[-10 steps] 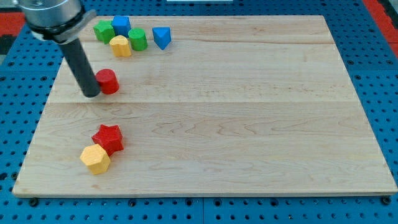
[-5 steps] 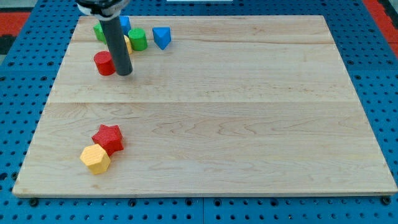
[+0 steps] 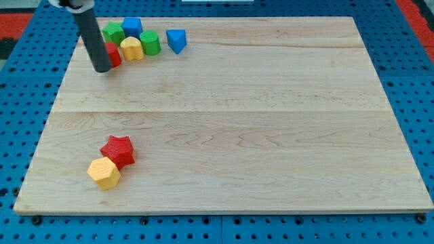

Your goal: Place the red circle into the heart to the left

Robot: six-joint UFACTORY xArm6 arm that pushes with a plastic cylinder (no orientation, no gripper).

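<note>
The red circle (image 3: 113,54) lies near the board's top left, touching or almost touching the yellow heart (image 3: 131,49) on its right and just below a green block (image 3: 112,32). My rod comes down from the view's top left, and my tip (image 3: 102,68) rests against the red circle's lower left side, partly hiding it. Around the heart are a blue block (image 3: 132,27), a green circle (image 3: 150,43) and a blue triangle-like block (image 3: 176,41).
A red star (image 3: 119,150) and a yellow hexagon (image 3: 104,173) sit touching each other at the board's lower left. The wooden board (image 3: 271,122) lies on a blue perforated table.
The red circle has moved up and a little left, from mid-left of the board to beside the yellow heart. My tip went from its left side, round to its right, then back to its lower left.
</note>
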